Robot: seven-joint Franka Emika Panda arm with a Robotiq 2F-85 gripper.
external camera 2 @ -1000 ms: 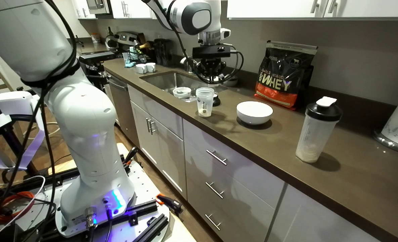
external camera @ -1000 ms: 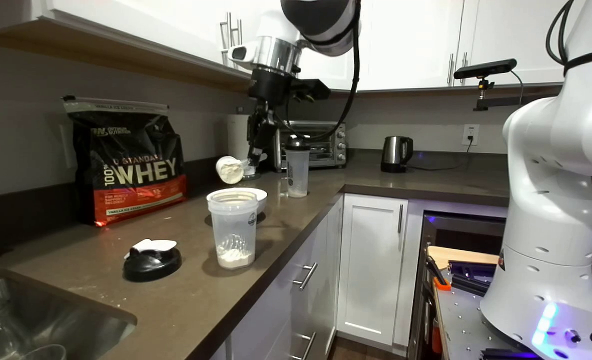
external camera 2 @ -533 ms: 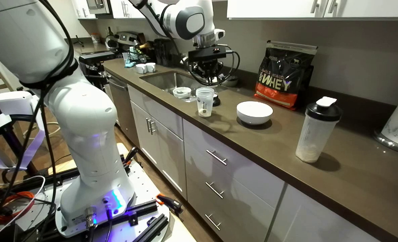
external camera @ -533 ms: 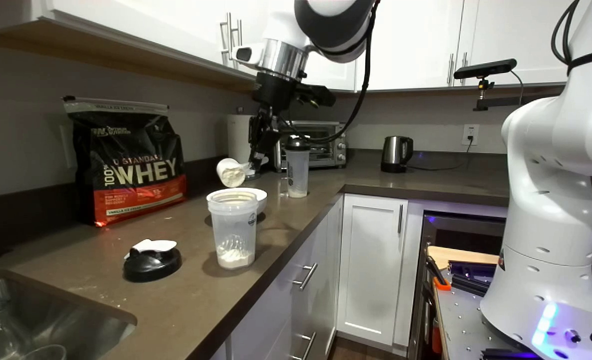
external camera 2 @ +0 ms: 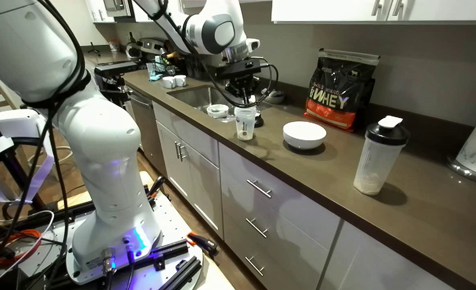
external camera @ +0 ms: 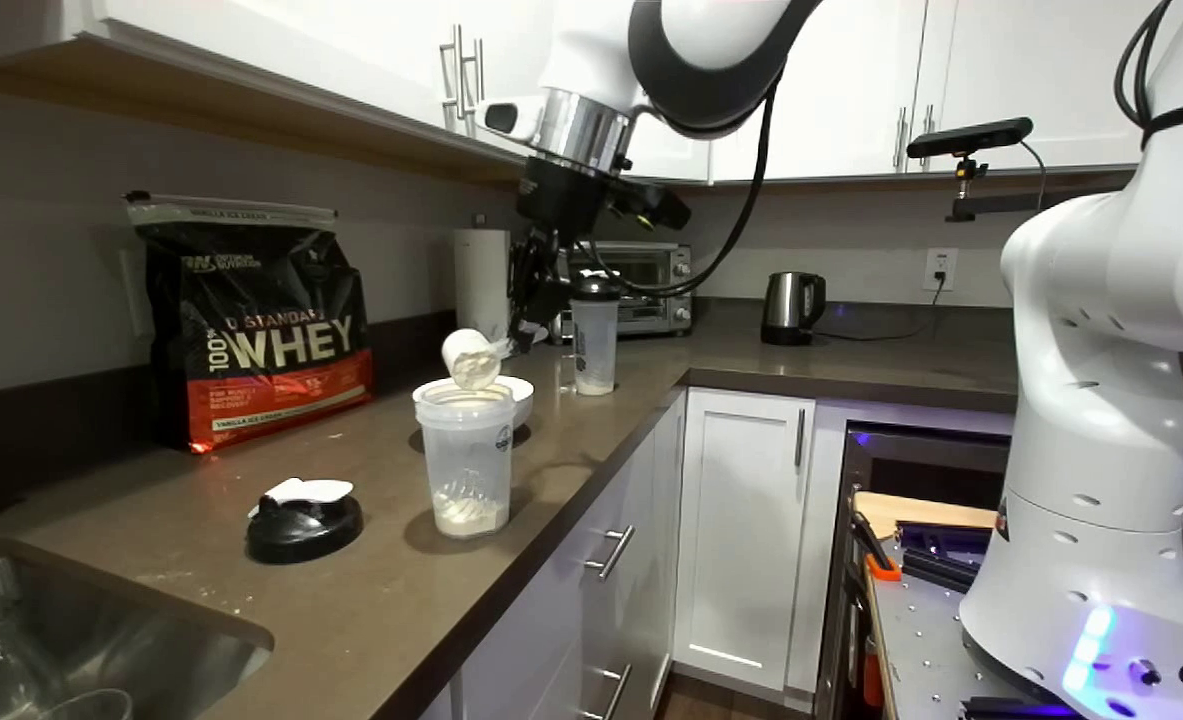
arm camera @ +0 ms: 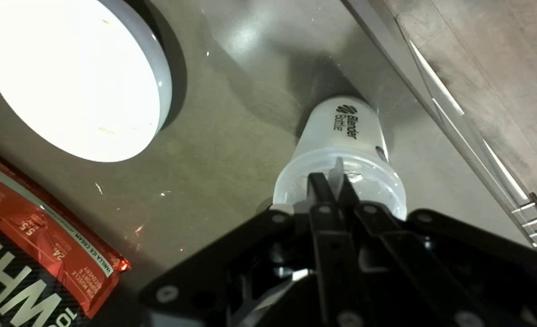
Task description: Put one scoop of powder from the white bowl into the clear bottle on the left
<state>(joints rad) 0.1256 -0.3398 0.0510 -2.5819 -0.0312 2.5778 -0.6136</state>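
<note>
My gripper (external camera: 528, 335) is shut on the handle of the small white scoop (external camera: 462, 347); in the wrist view (arm camera: 333, 185) a pale handle tip pokes out between the fingers. The scoop is tipped over, its mouth facing down, with powder (external camera: 479, 372) at its opening. It hangs just above the rim of the clear bottle (external camera 2: 244, 121), which stands upright without a lid and holds some powder at its bottom. Whether powder is falling I cannot tell. In the wrist view the fingers hide the scoop's cup. The white bowl (external camera 2: 304, 136) sits beside the bottle, bright inside with a few specks (arm camera: 106, 131).
A lidded shaker bottle (external camera 2: 376, 165) stands farther along the counter. At the wall is the whey bag (external camera: 261, 330). A black lid (external camera: 303, 530) lies near the sink (external camera: 126, 610). Behind are a paper towel roll (external camera: 481, 280) and a kettle (external camera: 791, 308). The counter's front edge runs close by the bottle.
The gripper has come down and moved over towards the open bottle, and the scoop has tipped further downward. Bottles, bowl, bag and lid have stayed in place.
</note>
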